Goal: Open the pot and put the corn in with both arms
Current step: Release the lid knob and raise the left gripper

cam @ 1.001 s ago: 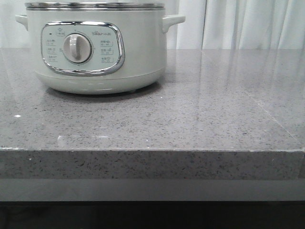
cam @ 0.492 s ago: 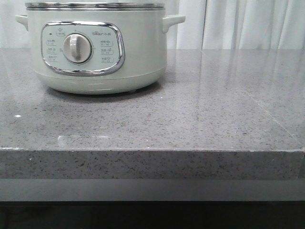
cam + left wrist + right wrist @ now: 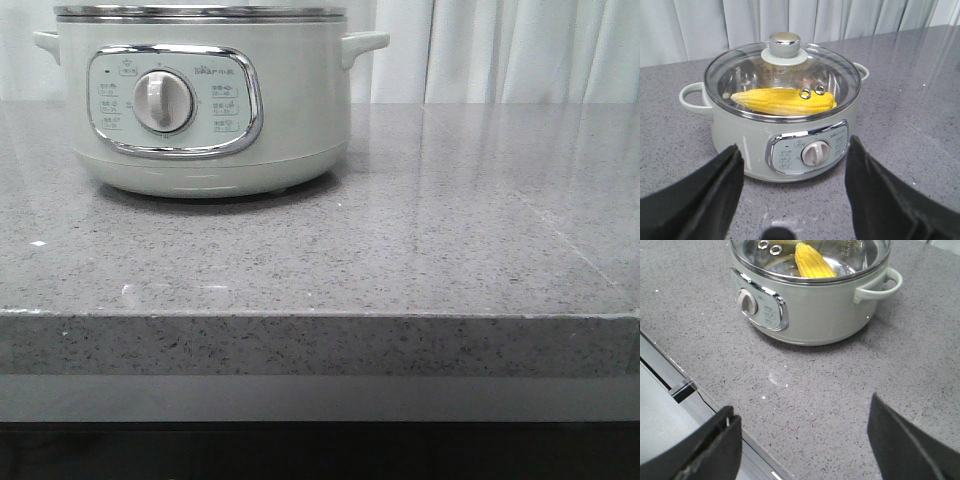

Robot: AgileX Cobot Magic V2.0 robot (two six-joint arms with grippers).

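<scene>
Sitting inside the large round pale greenish-white electric pot (image 3: 785,135), under its clear glass lid (image 3: 782,82), the bright yellow corn cob (image 3: 782,101) looks firm, light and ridged, best pinched across its middle. The lid is likely fragile and slick; its chrome knob (image 3: 784,40) is the hold. Left gripper (image 3: 795,165) is partly open and right gripper (image 3: 800,435) open, both empty, apart from the pot on the grey speckled stone counter (image 3: 840,385).

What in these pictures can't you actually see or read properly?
- Front view: the pot is cut off at the top edge, so its lid and corn are out of sight; neither pincer appears.
- Right wrist view: part of the pot is cut off.
- Every view: the panel's labels are too small to read.
</scene>
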